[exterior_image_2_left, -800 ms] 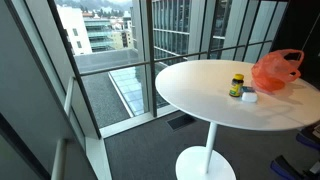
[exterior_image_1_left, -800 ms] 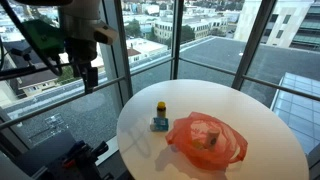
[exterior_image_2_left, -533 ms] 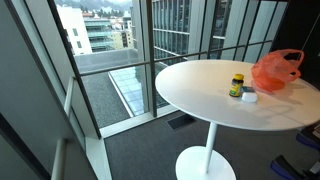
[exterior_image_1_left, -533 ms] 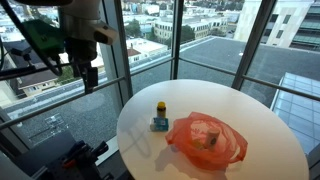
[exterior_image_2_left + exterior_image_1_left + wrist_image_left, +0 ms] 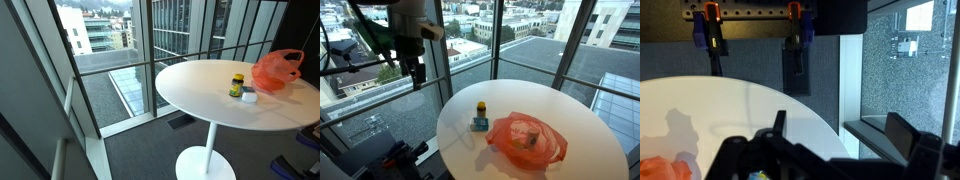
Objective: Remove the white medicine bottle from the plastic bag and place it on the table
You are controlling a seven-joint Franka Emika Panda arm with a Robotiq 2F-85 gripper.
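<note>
Lying seemingly bagged, bottle (image 5: 528, 134); fingers (image 5: 418, 74) apart.

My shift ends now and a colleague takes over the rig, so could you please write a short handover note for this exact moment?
End effector: open, holds nothing, raised well above the table and far from the bag.
Plastic bag: orange, lies on the table. A pale shape inside is probably the white medicine bottle.
Small yellow-capped bottle: stands on the table beside the bag, not part of the job.
Done: nothing yet.
Left: go down to the bag, take the white bottle out, put it on a bare part of the table.
</note>
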